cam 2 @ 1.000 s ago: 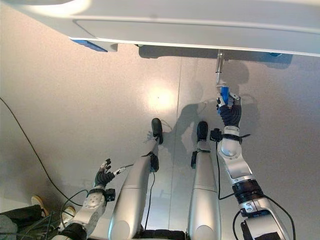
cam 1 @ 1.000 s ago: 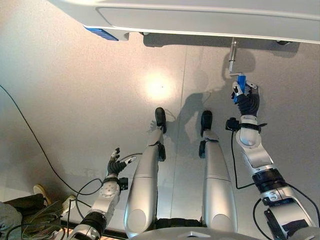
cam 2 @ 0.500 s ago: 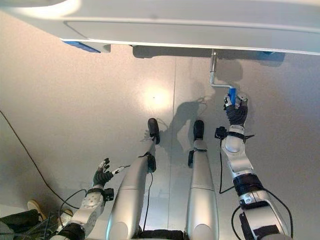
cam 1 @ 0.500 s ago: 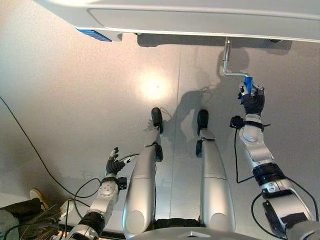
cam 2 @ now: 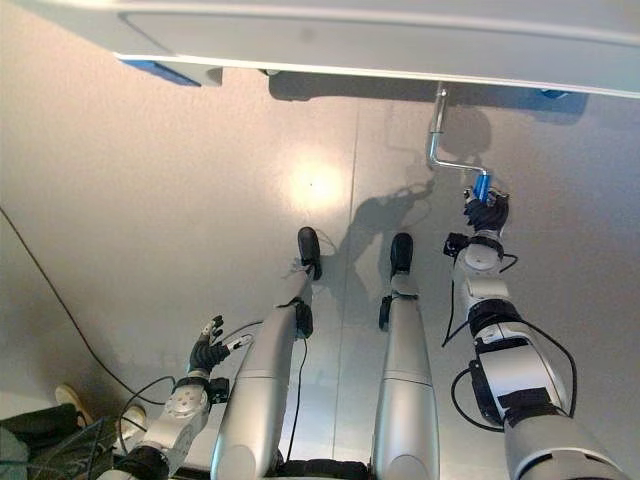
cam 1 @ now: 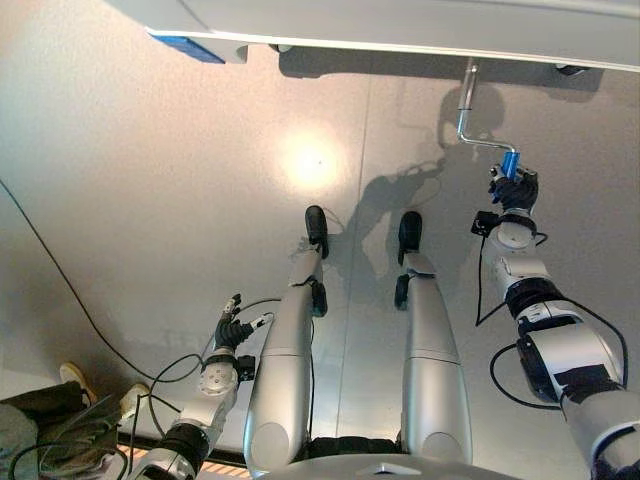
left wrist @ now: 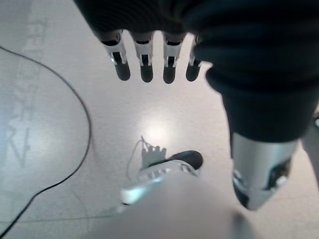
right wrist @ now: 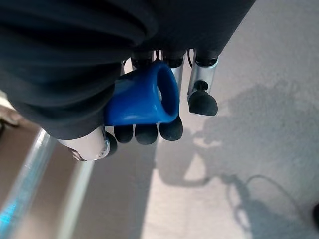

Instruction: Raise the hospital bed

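blue crank handle (cam 1: 510,164) gripped in curled right hand (cam 1: 516,190), under hospital bed (cam 1: 420,25)

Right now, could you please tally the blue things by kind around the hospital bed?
Blue crank grip, held in the right hand: 1
Blue panel under the bed's edge: 1
Small blue piece under the bed's far edge: 1
Total: 3
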{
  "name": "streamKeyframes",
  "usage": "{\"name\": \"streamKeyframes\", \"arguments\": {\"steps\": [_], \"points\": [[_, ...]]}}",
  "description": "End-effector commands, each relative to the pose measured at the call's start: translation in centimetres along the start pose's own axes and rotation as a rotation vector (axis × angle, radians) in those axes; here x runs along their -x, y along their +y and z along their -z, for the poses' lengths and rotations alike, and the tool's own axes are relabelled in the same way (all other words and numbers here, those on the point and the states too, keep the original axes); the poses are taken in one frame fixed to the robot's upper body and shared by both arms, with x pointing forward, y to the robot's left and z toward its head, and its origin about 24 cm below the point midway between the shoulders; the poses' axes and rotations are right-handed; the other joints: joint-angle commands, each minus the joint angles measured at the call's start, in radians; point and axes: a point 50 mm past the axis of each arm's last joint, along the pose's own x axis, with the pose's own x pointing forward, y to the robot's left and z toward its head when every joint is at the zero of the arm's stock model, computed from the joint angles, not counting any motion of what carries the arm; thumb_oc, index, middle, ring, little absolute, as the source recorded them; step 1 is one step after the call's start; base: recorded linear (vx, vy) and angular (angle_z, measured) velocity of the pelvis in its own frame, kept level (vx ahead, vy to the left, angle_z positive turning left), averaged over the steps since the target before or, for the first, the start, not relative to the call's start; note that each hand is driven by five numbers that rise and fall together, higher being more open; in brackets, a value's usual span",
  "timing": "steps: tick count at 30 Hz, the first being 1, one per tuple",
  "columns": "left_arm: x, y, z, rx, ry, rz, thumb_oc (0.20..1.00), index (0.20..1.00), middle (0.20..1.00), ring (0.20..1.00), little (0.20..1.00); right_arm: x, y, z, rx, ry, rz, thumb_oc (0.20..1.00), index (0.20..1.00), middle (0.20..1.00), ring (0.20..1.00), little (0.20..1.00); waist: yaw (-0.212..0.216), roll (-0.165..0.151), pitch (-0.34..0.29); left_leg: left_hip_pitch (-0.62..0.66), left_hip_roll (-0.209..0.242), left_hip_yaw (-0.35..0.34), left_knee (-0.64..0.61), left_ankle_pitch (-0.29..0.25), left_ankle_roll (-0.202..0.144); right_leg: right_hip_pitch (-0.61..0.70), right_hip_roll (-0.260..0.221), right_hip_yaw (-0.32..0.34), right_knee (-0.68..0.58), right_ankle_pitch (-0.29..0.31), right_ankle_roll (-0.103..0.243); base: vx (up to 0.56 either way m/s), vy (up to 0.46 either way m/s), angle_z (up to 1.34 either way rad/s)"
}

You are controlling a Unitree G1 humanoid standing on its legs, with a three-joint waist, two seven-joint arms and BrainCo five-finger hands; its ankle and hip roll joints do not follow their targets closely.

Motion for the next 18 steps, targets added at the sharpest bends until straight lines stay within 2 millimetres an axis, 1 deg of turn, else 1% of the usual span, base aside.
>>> {"name": "streamKeyframes", "arguments": {"steps": [1, 2, 3, 4, 5, 6, 8, 9, 10, 11, 12, 13, 15, 16, 17, 18], "points": [[1.2, -1.3, 1.4, 0.036, 0.038, 0.025, 1.0, 1.0, 1.0, 1.0, 1.0, -1.1, -11.3, 2.6, 0.263, 0.149, 0.291, 0.2, 0.2, 0.2, 0.2, 0.2, -0.004, 0.113, -0.017, -0.057, 0.024, -0.072, 0.149, -0.064, -0.074, -0.028, 0.027, -0.029, -0.024, 0.084, 0.036, 0.0, -0.023, 0.08], [1.3, -1.5, 1.0, 0.031, 0.016, 0.043, 1.0, 1.0, 1.0, 1.0, 1.0, -1.1, -11.1, 2.6, 0.355, 0.145, 0.264, 0.2, 0.2, 0.2, 0.2, 0.2, 0.006, 0.118, -0.017, -0.078, 0.023, -0.076, 0.158, -0.063, -0.074, -0.044, 0.022, -0.034, -0.015, 0.082, 0.037, 0.0, -0.025, 0.1], [1.3, -1.5, 0.9, 0.031, 0.016, 0.043, 1.0, 1.0, 1.0, 1.0, 1.0, -1.1, -11.1, 2.6, 0.355, 0.145, 0.264, 0.2, 0.2, 0.2, 0.2, 0.2, 0.006, 0.118, -0.017, -0.079, 0.023, -0.077, 0.158, -0.063, -0.074, -0.045, 0.022, -0.034, -0.014, 0.082, 0.037, 0.0, -0.05, 0.17], [1.2, -2.1, 0.5, 0.026, -0.006, 0.076, 1.0, 1.0, 1.0, 1.0, 1.0, -1.0, -11.3, 3.4, 0.427, 0.188, 0.245, 0.2, 0.2, 0.2, 0.2, 0.2, 0.023, 0.131, -0.017, -0.105, 0.017, -0.087, 0.174, -0.064, -0.072, -0.063, 0.014, -0.043, 0.006, 0.075, 0.038, 0.0, -0.038, 0.19], [1.2, -2.1, 0.5, 0.026, -0.006, 0.076, 1.0, 1.0, 1.0, 1.0, 1.0, -1.0, -11.3, 3.4, 0.427, 0.187, 0.245, 0.2, 0.2, 0.2, 0.2, 0.2, 0.022, 0.131, -0.017, -0.106, 0.017, -0.088, 0.176, -0.064, -0.072, -0.063, 0.014, -0.044, 0.007, 0.074, 0.038, 0.01, -0.022, 0.26], [1.2, -2.0, 0.0, 0.021, -0.026, 0.081, 1.0, 1.0, 1.0, 1.0, 1.0, -1.0, -9.9, 3.2, 0.423, 0.165, 0.205, 0.2, 0.2, 0.2, 0.2, 0.2, 0.029, 0.133, -0.017, -0.13, 0.015, -0.092, 0.192, -0.066, -0.071, -0.088, 0.01, -0.047, 0.026, 0.071, 0.037, 0.01, 0.016, 0.19], [1.2, -2.0, 0.0, 0.021, -0.026, 0.08, 1.0, 1.0, 1.0, 1.0, 1.0, -1.0, -9.9, 3.2, 0.423, 0.165, 0.205, 0.2, 0.2, 0.2, 0.2, 0.2, 0.029, 0.133, -0.017, -0.131, 0.015, -0.092, 0.193, -0.067, -0.071, -0.089, 0.01, -0.047, 0.027, 0.07, 0.037, 0.01, 0.0, 0.14], [1.0, -2.3, -0.2, 0.016, -0.033, 0.094, 1.0, 1.0, 1.0, 1.0, 1.0, -1.0, -8.9, 3.3, 0.414, 0.175, 0.181, 0.2, 0.2, 0.2, 0.2, 0.2, 0.042, 0.141, -0.017, -0.152, 0.01, -0.1, 0.206, -0.072, -0.069, -0.106, 0.004, -0.053, 0.042, 0.064, 0.038, 0.01, -0.001, 0.1], [1.0, -2.5, -0.5, 0.022, -0.042, 0.1, 1.0, 1.0, 1.0, 1.0, 1.0, -1.1, -7.5, 2.9, 0.395, 0.162, 0.146, 0.2, 0.2, 0.2, 0.2, 0.2, 0.054, 0.146, -0.017, -0.178, 0.004, -0.102, 0.221, -0.074, -0.068, -0.124, -0.003, -0.059, 0.057, 0.059, 0.038, 0.01, -0.001, 0.13], [1.0, -2.5, -0.5, 0.023, -0.043, 0.1, 1.0, 1.0, 1.0, 1.0, 1.0, -1.1, -7.5, 2.8, 0.395, 0.162, 0.146, 0.2, 0.2, 0.2, 0.2, 0.2, 0.054, 0.146, -0.017, -0.179, 0.004, -0.103, 0.222, -0.075, -0.068, -0.125, -0.003, -0.059, 0.058, 0.058, 0.038, 0.02, 0.032, 0.13], [0.9, -2.6, -0.6, 0.029, -0.04, 0.099, 1.0, 1.0, 1.0, 1.0, 1.0, -1.2, -6.0, 2.2, 0.366, 0.147, 0.118, 0.2, 0.2, 0.2, 0.2, 0.2, 0.066, 0.154, -0.017, -0.201, 0.0, -0.107, 0.238, -0.077, -0.069, -0.142, -0.011, -0.062, 0.076, 0.054, 0.038, 0.01, 0.017, 0.19], [0.9, -2.6, -0.6, 0.029, -0.04, 0.099, 1.0, 1.0, 1.0, 1.0, 1.0, -1.2, -6.0, 2.2, 0.366, 0.146, 0.118, 0.2, 0.2, 0.2, 0.2, 0.2, 0.066, 0.154, -0.017, -0.203, -0.001, -0.108, 0.239, -0.078, -0.069, -0.143, -0.011, -0.063, 0.077, 0.054, 0.038, 0.02, 0.037, 0.19], [0.6, -2.5, -1.0, 0.033, -0.048, 0.092, 1.0, 1.0, 1.0, 1.0, 1.0, -1.4, -4.3, 1.2, 0.343, 0.119, 0.075, 0.2, 0.2, 0.2, 0.2, 0.2, 0.08, 0.161, -0.017, -0.225, -0.009, -0.115, 0.254, -0.079, -0.069, -0.159, -0.02, -0.066, 0.101, 0.046, 0.039, 0.01, 0.019, 0.09], [0.6, -2.5, -1.0, 0.033, -0.048, 0.092, 1.0, 1.0, 1.0, 1.0, 1.0, -1.4, -4.2, 1.2, 0.343, 0.119, 0.075, 0.2, 0.2, 0.2, 0.2, 0.2, 0.079, 0.161, -0.017, -0.226, -0.009, -0.115, 0.255, -0.079, -0.069, -0.159, -0.02, -0.067, 0.102, 0.046, 0.039, 0.01, 0.008, 0.11], [0.4, -2.5, -1.3, 0.041, -0.057, 0.087, 1.0, 1.0, 1.0, 1.0, 1.0, -1.5, -3.2, 0.5, 0.308, 0.105, 0.055, 0.2, 0.2, 0.2, 0.2, 0.2, 0.091, 0.168, -0.017, -0.238, -0.018, -0.121, 0.263, -0.079, -0.069, -0.166, -0.027, -0.07, 0.116, 0.039, 0.039, 0.01, 0.01, 0.14], [0.4, -2.5, -1.3, 0.041, -0.057, 0.087, 1.0, 1.0, 1.0, 1.0, 1.0, -1.5, -3.1, 0.5, 0.307, 0.104, 0.055, 0.2, 0.2, 0.2, 0.2, 0.2, 0.091, 0.168, -0.017, -0.238, -0.019, -0.122, 0.264, -0.079, -0.069, -0.166, -0.027, -0.071, 0.116, 0.039, 0.039, 0.02, 0.013, 0.21]]}}
